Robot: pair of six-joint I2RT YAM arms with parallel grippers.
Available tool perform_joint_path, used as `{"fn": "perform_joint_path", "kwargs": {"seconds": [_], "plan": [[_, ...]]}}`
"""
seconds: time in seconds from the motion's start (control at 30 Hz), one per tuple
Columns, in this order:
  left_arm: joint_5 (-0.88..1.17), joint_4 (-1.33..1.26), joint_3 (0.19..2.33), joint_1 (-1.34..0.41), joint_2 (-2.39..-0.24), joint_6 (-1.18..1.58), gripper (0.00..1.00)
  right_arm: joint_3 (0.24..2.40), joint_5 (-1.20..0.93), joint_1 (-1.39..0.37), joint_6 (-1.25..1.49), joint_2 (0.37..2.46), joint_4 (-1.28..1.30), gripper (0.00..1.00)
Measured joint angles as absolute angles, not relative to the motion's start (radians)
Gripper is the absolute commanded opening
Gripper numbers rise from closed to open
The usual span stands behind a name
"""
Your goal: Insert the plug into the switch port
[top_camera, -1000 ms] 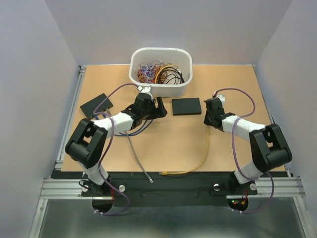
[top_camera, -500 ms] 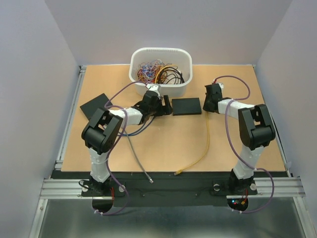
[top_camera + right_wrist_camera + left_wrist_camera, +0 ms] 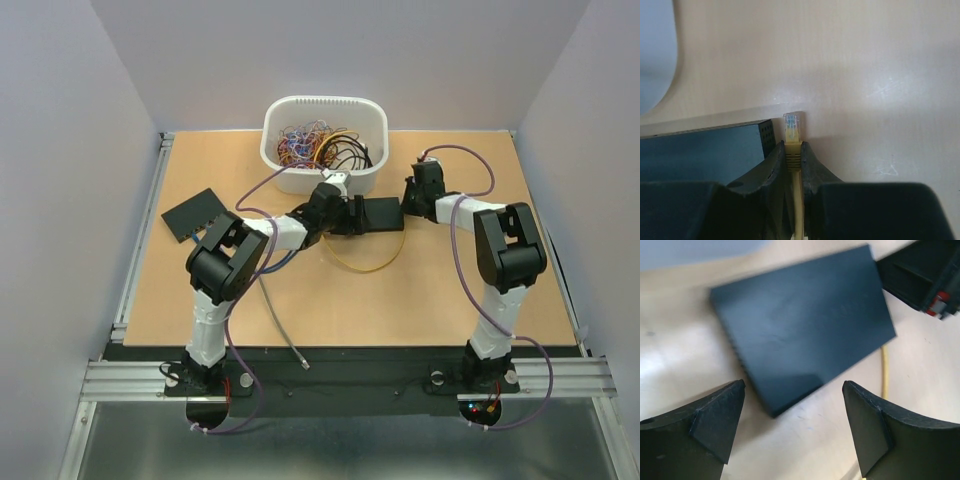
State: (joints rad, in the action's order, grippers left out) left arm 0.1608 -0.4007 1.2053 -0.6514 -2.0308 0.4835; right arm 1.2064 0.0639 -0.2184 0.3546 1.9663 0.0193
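Plug held beside the switch, not yet in a port

Your right end effector [image 3: 793, 152] pinches the yellow cable [image 3: 366, 266] just behind the plug [image 3: 792, 123], which sits at the switch's [image 3: 800, 325] corner above the desk [image 3: 450, 290]. Your left end effector [image 3: 792, 427] is spread wide, empty, straddling the switch's opposite end.

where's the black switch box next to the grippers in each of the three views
top external: the switch box lies at centre, between the left gripper and the right gripper.
left wrist: it fills the upper middle.
right wrist: lower left, beside the plug.
Shared landmark: the yellow cable.
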Motion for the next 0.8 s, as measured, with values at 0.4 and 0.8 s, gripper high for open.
{"fn": "perform_joint_path", "kwargs": {"seconds": [0.4, 0.8], "plan": [[0.053, -0.407, 1.048, -0.724, -1.919, 0.467, 0.90, 1.061, 0.066, -0.296, 0.331, 1.880, -0.059, 0.00], [0.035, -0.422, 0.763, -0.892, -1.688, 0.560, 0.90, 0.892, 0.069, -0.398, 0.393, 1.826, -0.282, 0.00]]}}
